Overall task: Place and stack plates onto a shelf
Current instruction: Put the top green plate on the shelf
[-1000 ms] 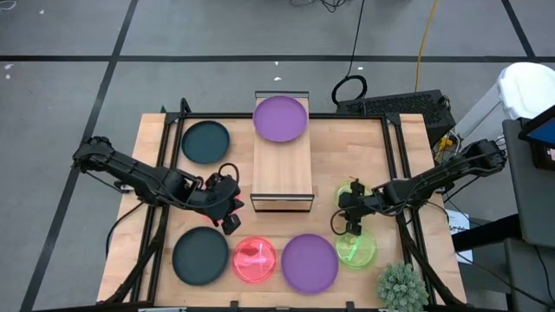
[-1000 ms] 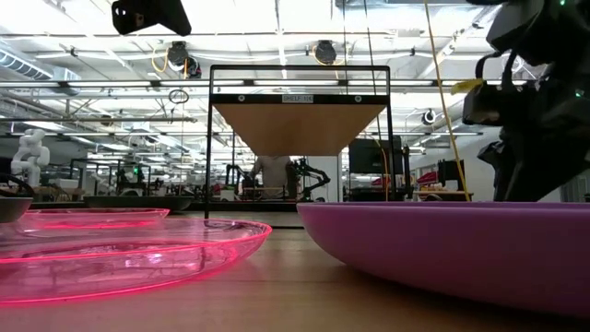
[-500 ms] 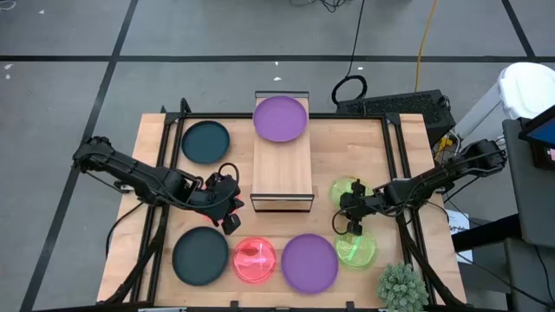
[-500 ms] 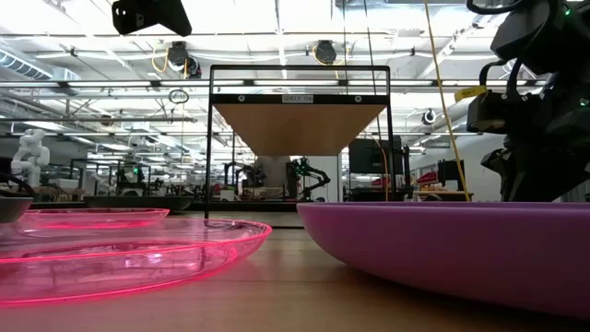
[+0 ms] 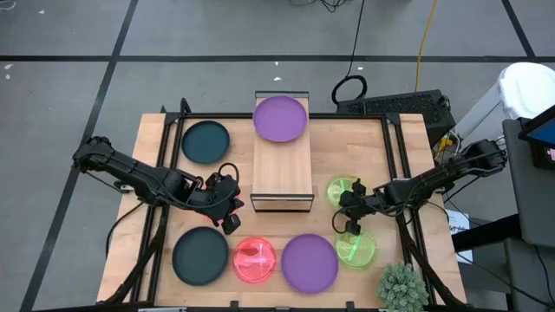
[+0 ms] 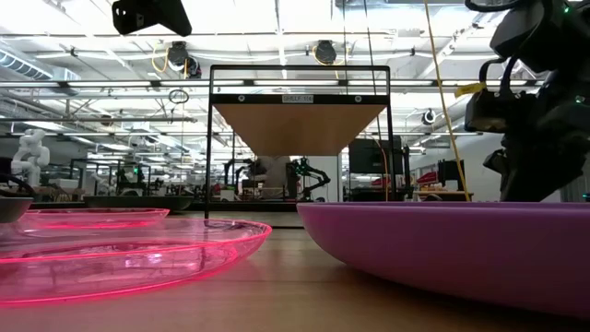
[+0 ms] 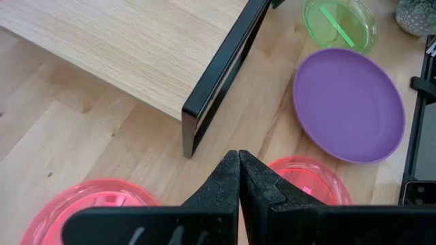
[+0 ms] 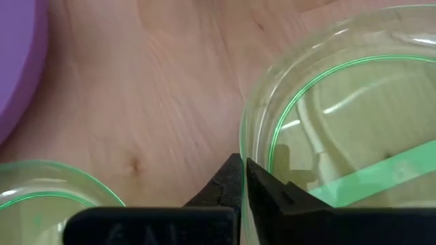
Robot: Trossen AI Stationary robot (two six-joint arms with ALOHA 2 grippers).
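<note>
The shelf (image 5: 282, 169) stands mid-table with a purple plate (image 5: 280, 118) lying on the far end of its wood top. Flat on the table are two dark plates (image 5: 205, 141) (image 5: 200, 255), a pink plate (image 5: 254, 260), a purple plate (image 5: 310, 263) and a green plate (image 5: 356, 250). Right of the shelf lies a second green plate (image 5: 344, 191), and my right gripper (image 5: 349, 217) is shut on it. My left gripper (image 5: 231, 225) hovers shut and empty off the shelf's near left corner. The left wrist view shows two pink plates (image 7: 88, 207) (image 7: 310, 178). My right gripper pinches the green plate's rim (image 8: 244, 139) on its near side between its two fingers. The fingers slant down from the table's right. The plate's base lies on the table.
A potted green plant (image 5: 401, 286) stands at the near right corner. Black frame rails (image 5: 401, 173) run along the table's left and right sides. Bare wood shows between the shelf and the near row of plates.
My right gripper has stayed in place and has now closed on the green plate's rim. That plate has slid a little toward the shelf.
</note>
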